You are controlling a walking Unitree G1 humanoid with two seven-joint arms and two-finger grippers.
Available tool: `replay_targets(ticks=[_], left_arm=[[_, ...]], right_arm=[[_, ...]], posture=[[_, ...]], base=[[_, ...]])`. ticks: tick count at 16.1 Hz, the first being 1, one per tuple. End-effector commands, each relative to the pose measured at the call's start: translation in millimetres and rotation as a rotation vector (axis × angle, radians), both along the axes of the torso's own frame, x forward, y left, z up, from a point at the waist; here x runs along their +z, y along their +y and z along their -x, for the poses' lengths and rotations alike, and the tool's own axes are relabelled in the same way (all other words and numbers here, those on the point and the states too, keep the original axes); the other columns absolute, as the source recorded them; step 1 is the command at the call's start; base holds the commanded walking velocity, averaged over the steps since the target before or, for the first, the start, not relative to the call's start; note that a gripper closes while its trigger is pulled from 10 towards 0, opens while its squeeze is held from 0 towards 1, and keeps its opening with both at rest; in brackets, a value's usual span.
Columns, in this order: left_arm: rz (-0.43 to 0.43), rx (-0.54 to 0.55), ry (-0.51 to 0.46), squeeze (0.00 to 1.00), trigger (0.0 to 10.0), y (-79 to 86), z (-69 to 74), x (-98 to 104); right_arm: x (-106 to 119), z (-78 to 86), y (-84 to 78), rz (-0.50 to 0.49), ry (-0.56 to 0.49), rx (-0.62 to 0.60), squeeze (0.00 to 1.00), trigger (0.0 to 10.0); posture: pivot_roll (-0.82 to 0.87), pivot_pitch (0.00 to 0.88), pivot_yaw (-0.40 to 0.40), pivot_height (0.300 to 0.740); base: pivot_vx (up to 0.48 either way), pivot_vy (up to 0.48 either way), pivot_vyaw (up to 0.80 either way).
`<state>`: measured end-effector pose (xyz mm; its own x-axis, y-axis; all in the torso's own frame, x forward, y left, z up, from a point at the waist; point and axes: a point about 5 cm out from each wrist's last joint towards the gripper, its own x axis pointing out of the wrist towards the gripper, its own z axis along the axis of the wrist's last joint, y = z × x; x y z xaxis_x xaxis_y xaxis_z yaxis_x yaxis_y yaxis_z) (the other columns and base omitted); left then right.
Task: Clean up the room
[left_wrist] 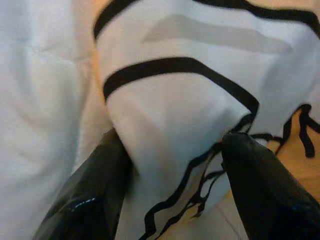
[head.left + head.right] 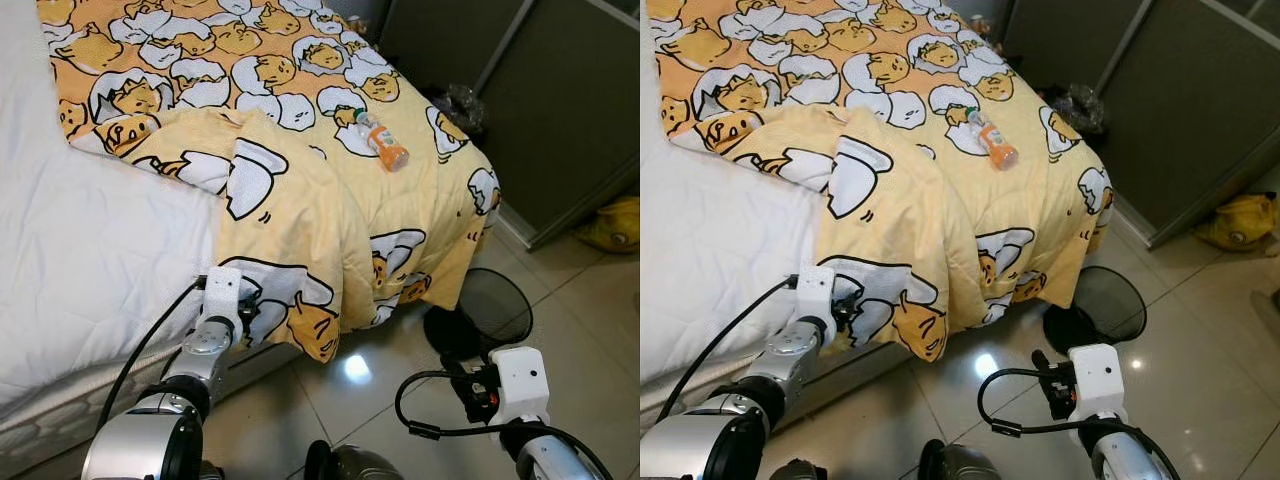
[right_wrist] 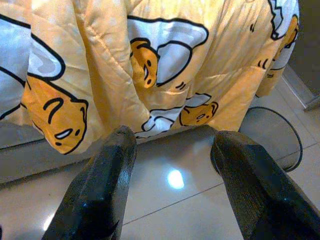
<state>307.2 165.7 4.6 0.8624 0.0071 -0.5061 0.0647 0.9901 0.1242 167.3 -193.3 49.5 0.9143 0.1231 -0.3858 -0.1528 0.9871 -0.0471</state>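
Observation:
A yellow blanket (image 2: 300, 200) printed with egg cartoons covers the bed and hangs crumpled over its near corner. An orange drink bottle (image 2: 381, 140) lies on it toward the far right. My left gripper (image 2: 245, 315) is at the bed's edge, open, its fingers either side of a fold of the blanket (image 1: 170, 115) that bulges between them. My right gripper (image 3: 170, 145) hovers open over the tiled floor, pointing at the blanket's hanging hem (image 3: 150, 75), with nothing in it.
Bare white bedsheet (image 2: 80, 250) lies to the left of the blanket. A black mesh waste bin (image 2: 495, 305) stands on the floor by the bed's corner. Dark cabinet doors (image 2: 560, 100) line the right, with a yellow bag (image 2: 615, 225) at their foot.

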Motion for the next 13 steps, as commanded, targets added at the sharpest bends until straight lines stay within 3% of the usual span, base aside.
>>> replay_targets(ticks=[1,6,10,13], left_arm=[[-0.011,-0.057,0.035,0.0,0.0,-8.4,3.0,-4],[-0.065,-0.088,0.058,0.0,0.0,-6.4,4.4,-6],[0.059,0.069,0.06,0.0,0.0,4.1,3.5,-5],[-0.019,0.005,0.083,0.0,0.0,7.3,9.4,-11]], right_arm=[[1,3.1,-6.9,0.006,0.006,-0.032,0.0,10.0],[1,6.1,-10.1,0.013,0.016,-0.045,0.0,10.0],[-1,4.8,-11.0,0.019,0.019,-0.045,0.0,10.0],[-2,-1.5,-7.9,0.014,0.014,-0.035,0.0,10.0]], posture=[[-0.25,0.166,-0.169,0.74],[-0.26,0.173,-0.167,0.74],[-0.26,0.138,-0.161,0.74],[-0.24,0.121,-0.157,0.74]], base=[[0.0,0.0,0.0],[0.0,0.0,0.0],[0.0,0.0,0.0],[0.0,0.0,0.0]])
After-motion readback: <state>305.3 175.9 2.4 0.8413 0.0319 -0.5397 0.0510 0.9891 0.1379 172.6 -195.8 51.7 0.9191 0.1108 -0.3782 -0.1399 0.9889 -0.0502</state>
